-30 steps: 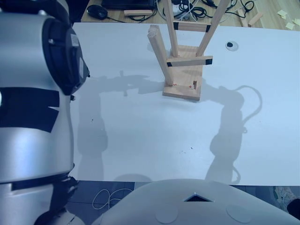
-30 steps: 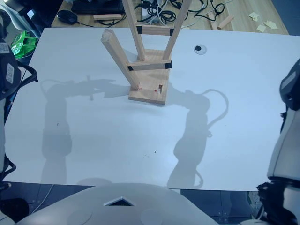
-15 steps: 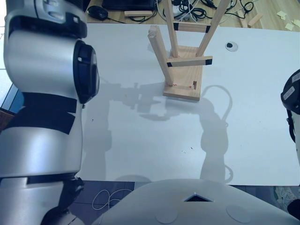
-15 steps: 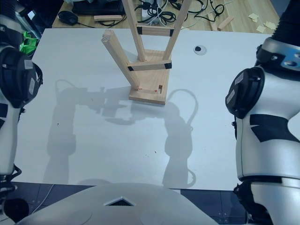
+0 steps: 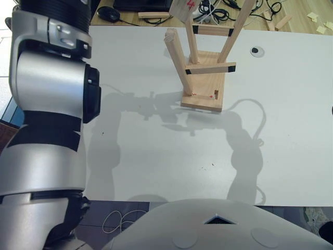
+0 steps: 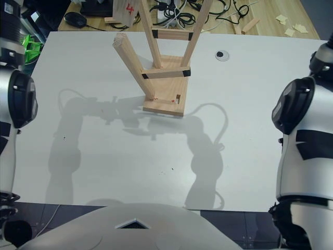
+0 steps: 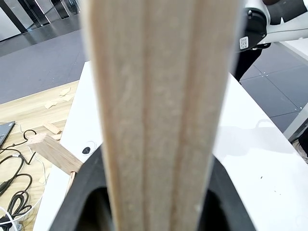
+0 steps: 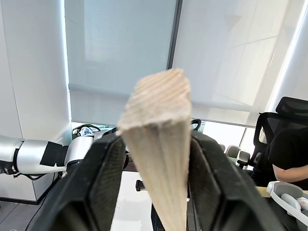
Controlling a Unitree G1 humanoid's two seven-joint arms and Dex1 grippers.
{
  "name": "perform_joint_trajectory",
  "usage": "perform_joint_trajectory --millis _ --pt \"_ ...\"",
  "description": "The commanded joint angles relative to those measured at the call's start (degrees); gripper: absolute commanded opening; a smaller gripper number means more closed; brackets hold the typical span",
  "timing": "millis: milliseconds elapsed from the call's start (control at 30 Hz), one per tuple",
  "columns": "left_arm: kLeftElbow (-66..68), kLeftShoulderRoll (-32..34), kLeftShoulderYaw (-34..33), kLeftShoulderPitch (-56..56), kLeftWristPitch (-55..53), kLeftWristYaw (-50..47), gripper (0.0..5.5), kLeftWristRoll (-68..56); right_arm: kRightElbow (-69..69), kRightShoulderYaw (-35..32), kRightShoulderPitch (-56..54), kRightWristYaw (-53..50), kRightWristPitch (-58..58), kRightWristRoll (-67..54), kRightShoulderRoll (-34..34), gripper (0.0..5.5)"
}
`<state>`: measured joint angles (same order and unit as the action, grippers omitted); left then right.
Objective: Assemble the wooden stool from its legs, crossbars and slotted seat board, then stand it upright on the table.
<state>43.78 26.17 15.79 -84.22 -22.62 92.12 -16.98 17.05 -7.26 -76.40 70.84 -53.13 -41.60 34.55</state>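
Left gripper (image 7: 154, 195) is clamped on a wooden bar (image 7: 154, 96). One black finger (image 7: 79, 197) presses each side of the bar, which runs straight out past the fingertips. Beyond the bar and farther off from this gripper lies the white table (image 7: 255, 159), with the cut end of one stool leg (image 7: 53, 151) beside it.

Right gripper (image 8: 156, 185) is closing on the same wooden bar (image 8: 159, 115). Its two black fingers (image 8: 103, 187) flank the bar's sides, and the bar's angled, rough-cut end sticks out past them.

From the head camera, the partly built stool (image 6: 166, 72) rests upside down near the far edge of the table. Its seat board (image 6: 164, 108) lies flat on the tabletop. Three legs (image 6: 132, 62) point upward from it, the nearest one leaning away from the other two. Of two crossbars (image 6: 171, 34), wrapped in black tape at their ends, one joins the two far legs and the other juts from the nearest leg. One corner of the seat board has a bare slot (image 6: 178, 97) with no leg in it.

A pale wooden end with a red mark (image 5: 182, 8) hangs above the stool's legs.
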Motion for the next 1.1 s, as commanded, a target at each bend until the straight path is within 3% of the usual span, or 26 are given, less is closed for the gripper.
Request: perform_joint_trajectory --millis 33,233,467,700,800,933,1033,1100 --pt "-1.34 1.86 1.00 0.60 -0.52 0.36 1.00 -1.12 0.00 0.74 0.92 1.15 -0.15 -0.22 0.55 1.36" --pt "-1.58 0.61 -0.17 0.93 1.13 0.26 1.00 -0.61 -0.88 0.18 2.13 0.33 0.62 -0.73 -0.46 1.15" --pt "0.95 -0.33 -3.81 -0.07 2.55 -4.29 2.17 1.52 -1.30 -0.99 4.38 -2.18 3.22 0.37 -0.28 1.04" --pt "-0.44 9.52 -12.05 4.78 -0.01 -6.51 3.28 0.00 -1.04 -7.68 8.71 -10.54 8.66 1.86 2.10 1.02" --pt "-2.18 14.00 -20.66 10.91 -1.17 -16.70 3.75 -1.91 -3.51 -12.32 13.95 -16.59 8.05 2.03 3.76 1.02" --pt "-3.93 10.66 -28.22 25.97 7.27 -44.47 4.39 2.47 -13.84 -18.62 26.92 -27.10 3.43 -0.64 1.45 1.02" --pt "-14.46 2.32 -27.59 38.42 7.68 -57.05 4.85 3.79 -21.06 -21.40 36.63 -36.34 3.19 -0.50 -3.57 1.02" --pt "-23.71 -2.11 -23.51 45.75 1.14 -64.64 5.29 6.89 -25.65 -22.62 42.23 -44.22 3.95 1.19 -7.30 1.01"
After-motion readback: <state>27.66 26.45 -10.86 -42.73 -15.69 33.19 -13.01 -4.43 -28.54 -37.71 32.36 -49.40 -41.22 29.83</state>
